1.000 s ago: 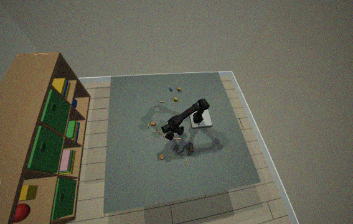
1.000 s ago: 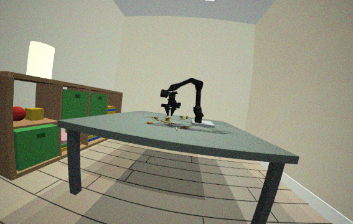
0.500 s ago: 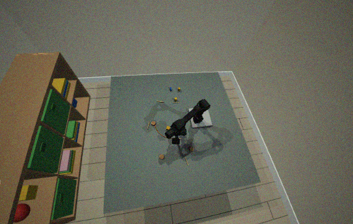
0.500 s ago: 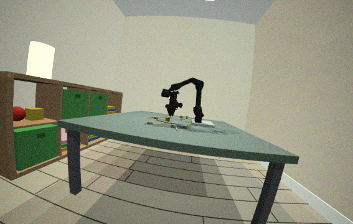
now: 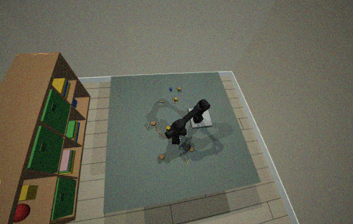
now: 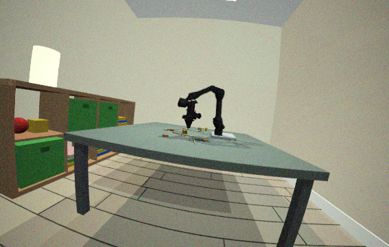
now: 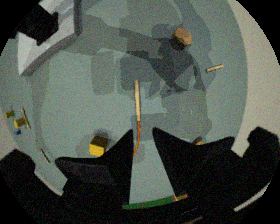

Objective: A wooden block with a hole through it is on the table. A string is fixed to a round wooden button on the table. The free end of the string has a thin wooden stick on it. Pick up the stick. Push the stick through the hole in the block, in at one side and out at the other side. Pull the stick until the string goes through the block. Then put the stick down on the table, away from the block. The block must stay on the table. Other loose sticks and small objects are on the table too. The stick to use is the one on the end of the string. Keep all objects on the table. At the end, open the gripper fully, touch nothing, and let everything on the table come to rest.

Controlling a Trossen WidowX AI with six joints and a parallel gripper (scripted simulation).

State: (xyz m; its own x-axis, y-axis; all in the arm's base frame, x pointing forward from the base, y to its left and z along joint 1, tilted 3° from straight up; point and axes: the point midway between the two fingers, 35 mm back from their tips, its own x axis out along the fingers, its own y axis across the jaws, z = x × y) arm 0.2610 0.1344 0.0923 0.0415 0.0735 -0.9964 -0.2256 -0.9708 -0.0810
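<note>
The stick on the string [image 7: 137,100] lies flat on the table in the wrist view; the arm mostly hides it in the top view. The orange string [image 7: 139,135] [image 5: 158,132] runs from its near end, under the fingers, towards the round button [image 5: 153,123]. The yellow block [image 7: 97,146] [image 5: 168,127] [image 6: 184,131] sits upright on the table beside the string; its hole cannot be made out. My gripper [image 7: 142,131] [image 6: 189,127] points down above the table near the stick's string end. It is partly open, with nothing held between its fingertips.
Two loose round discs [image 5: 162,157] [image 5: 191,149] and a loose stick [image 5: 187,160] lie on the near side. Another stick [image 5: 148,125] lies beside the button. Farther back are small yellow and blue pieces [image 5: 178,89] [image 5: 170,89] and more sticks [image 5: 160,101].
</note>
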